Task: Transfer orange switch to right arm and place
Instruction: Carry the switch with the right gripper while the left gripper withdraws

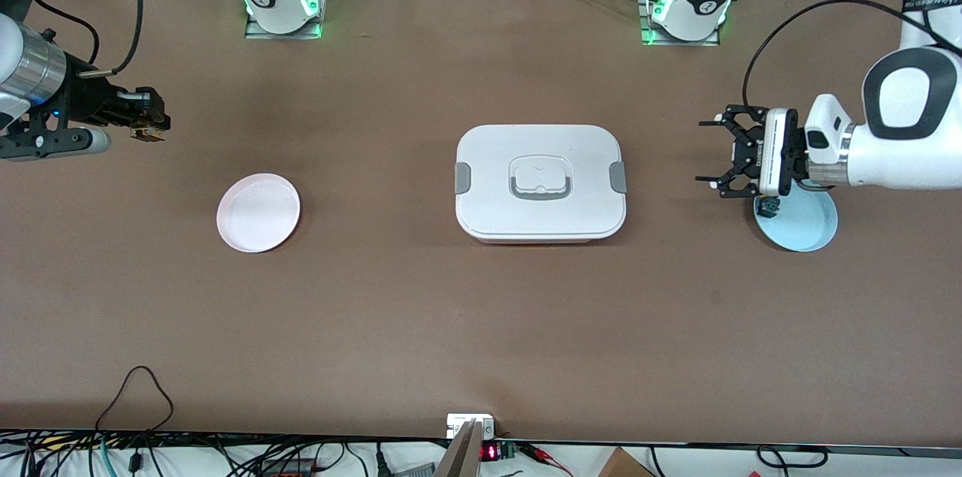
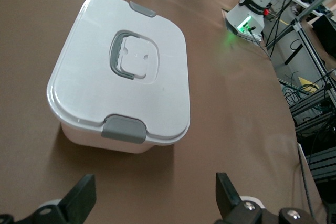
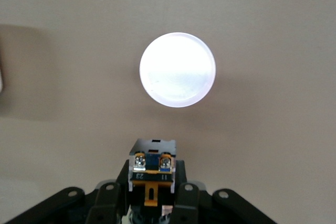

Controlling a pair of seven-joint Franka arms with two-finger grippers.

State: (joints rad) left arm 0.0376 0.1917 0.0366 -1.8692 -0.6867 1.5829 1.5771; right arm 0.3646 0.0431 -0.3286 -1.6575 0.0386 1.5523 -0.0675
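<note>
My right gripper [image 1: 154, 120] is shut on the orange switch [image 1: 141, 133] and holds it in the air over bare table, at the right arm's end. In the right wrist view the switch [image 3: 152, 174] sits between the black fingers [image 3: 105, 203], its terminal end with two screws and an orange band showing. The round pink plate [image 3: 177, 70] lies on the table below it; in the front view the pink plate [image 1: 258, 212] is nearer the camera than the gripper. My left gripper [image 1: 714, 158] is open and empty, up over the table beside a blue plate [image 1: 808, 225]; its fingertips [image 2: 83, 195] stand wide apart.
A white lidded box with grey clasps [image 1: 539, 180] sits mid-table, also in the left wrist view [image 2: 121, 72]. A small green-and-blue switch [image 1: 766, 206] lies on the blue plate under the left wrist. Arm bases [image 1: 282, 0] stand along the table's back edge.
</note>
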